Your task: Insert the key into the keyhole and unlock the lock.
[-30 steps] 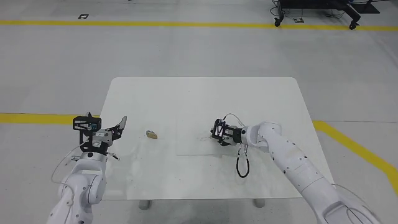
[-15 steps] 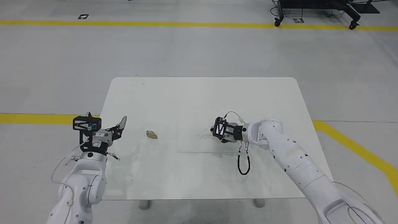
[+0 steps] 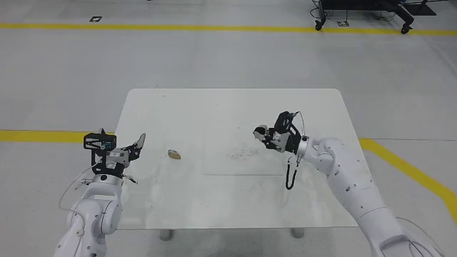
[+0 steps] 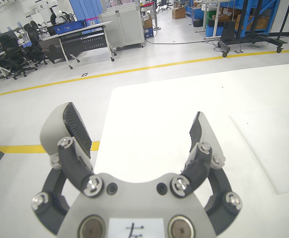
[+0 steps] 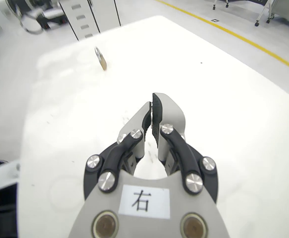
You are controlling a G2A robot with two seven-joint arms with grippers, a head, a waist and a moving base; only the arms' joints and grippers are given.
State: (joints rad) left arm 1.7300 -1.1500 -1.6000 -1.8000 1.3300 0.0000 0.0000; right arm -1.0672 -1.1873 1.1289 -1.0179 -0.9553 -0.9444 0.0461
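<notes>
Left pincer (image 4: 134, 115) is spread wide, nothing between its ribbed pads, at the left edge of the white surface (image 3: 228, 107). Right pincer (image 5: 151, 100) is closed pad to pad above the surface, right of centre; whether it grips a key cannot be told. The brass lock (image 3: 173, 155) lies between them, nearer the left; each pincer base carries a white single-character label (image 5: 144, 201).

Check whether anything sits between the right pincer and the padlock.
Nothing visible does. The right pincer, shut, is over the table, and the padlock lies farther toward the left arm's side. Between them there is just flat white surface with a few faint scuff marks.
</notes>
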